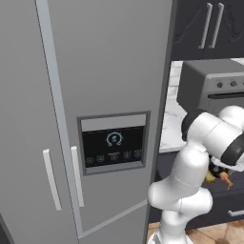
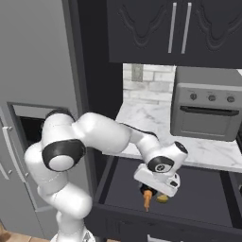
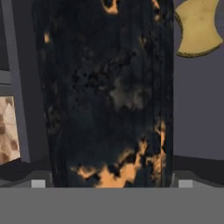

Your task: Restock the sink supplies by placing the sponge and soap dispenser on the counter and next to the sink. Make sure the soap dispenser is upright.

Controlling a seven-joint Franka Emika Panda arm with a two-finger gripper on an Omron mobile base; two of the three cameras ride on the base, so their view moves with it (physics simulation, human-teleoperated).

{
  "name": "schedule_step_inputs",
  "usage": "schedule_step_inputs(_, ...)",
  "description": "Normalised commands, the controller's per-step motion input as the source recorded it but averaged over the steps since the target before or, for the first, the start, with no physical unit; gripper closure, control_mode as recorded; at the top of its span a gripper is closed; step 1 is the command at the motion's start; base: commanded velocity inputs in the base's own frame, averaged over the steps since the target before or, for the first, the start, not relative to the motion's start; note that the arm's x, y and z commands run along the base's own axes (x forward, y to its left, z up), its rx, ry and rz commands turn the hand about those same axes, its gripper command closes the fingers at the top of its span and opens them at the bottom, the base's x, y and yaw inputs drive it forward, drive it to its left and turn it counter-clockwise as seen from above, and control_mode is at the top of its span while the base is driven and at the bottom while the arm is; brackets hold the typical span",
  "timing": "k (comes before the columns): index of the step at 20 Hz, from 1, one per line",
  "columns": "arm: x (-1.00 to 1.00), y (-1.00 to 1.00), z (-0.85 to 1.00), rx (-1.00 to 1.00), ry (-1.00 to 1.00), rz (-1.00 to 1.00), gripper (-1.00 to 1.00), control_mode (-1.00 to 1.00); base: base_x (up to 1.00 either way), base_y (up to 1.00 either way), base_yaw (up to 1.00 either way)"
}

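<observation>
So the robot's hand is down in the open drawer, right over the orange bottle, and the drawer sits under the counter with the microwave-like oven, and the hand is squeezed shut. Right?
Nearly. The hand is closed on the soap dispenser, not squeezed all the way shut; the hand view shows the soap dispenser lying between the fingers. The rest holds: the right base view shows it in the open drawer under the counter with the oven.

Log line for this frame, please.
phase: reaching into open drawer | gripper: closed on soap dispenser | sponge: beside it

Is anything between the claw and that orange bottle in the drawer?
Nothing: in the hand view the soap dispenser lies right in the closed claw, yellow sponge beyond it.
</observation>
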Motion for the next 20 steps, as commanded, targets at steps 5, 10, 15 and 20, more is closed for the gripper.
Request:
schedule_step_inputs(5,-0.27,0.11,0.97,0.00,0.00,0.00,1.00,-1.00,0.00,0.00,0.00)
schedule_step_inputs(10,-0.47,0.05,0.90,0.00,0.00,-0.01,1.00,-1.00,0.00,0.00,0.00)
schedule_step_inputs(15,-0.42,0.24,0.70,0.00,0.00,-0.03,1.00,-1.00,0.00,0.00,0.00)
schedule_step_inputs(20,-0.04,0.54,0.36,-0.02,0.00,-0.03,1.00,-1.00,0.00,0.00,0.00)
